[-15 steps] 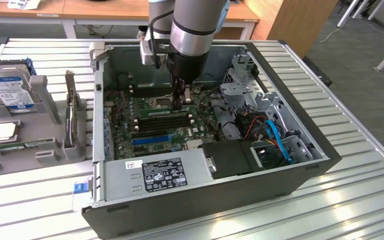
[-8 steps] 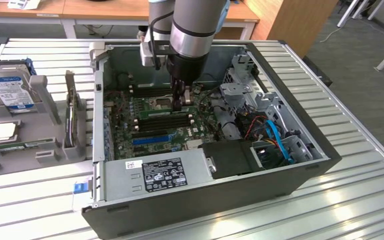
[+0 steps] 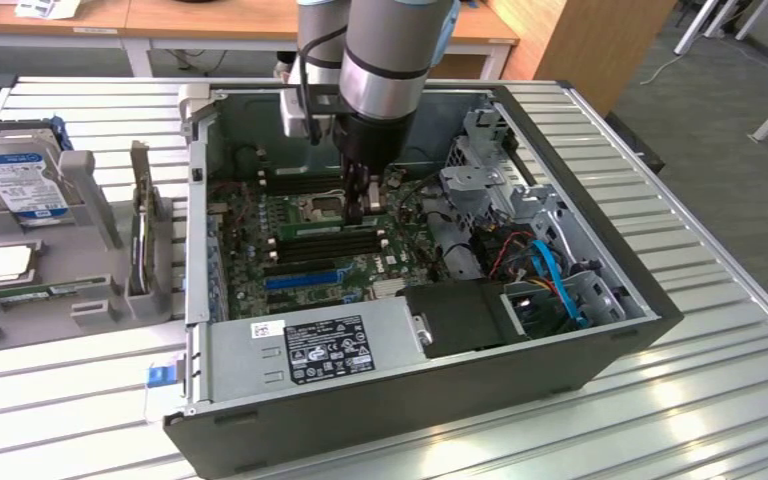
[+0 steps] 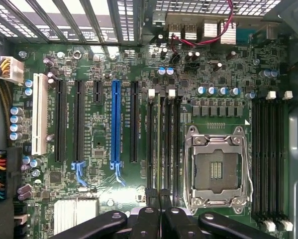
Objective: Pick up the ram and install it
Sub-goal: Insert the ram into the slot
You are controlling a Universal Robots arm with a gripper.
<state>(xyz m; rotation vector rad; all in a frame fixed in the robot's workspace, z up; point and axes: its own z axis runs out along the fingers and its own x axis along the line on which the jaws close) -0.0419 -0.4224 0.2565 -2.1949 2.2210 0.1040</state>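
Observation:
My gripper (image 3: 364, 203) reaches down into the open computer case (image 3: 598, 350), over the motherboard (image 4: 99, 124). In the wrist view its black fingers (image 4: 149, 214) are pressed together on the end of the ram (image 4: 159, 144). The ram is seen edge-on as a thin strip along one of the black memory slots (image 4: 149, 149) beside the empty processor socket (image 4: 216, 169). In the exterior view the ram (image 3: 311, 228) is a slim green strip just under the gripper, lying in line with the slots. I cannot tell how deep it sits in the slot.
More memory slots (image 4: 268, 159) run on the far side of the socket. Expansion slots include a blue one (image 4: 115, 124). On the exterior view's left, a grey holder (image 3: 91, 190) carries a blue-and-silver hard drive (image 3: 17, 180), a square silver chip (image 3: 8, 262) and a green stick (image 3: 51, 292). A power supply (image 3: 317, 350) and cables (image 3: 544, 270) fill the case's near side.

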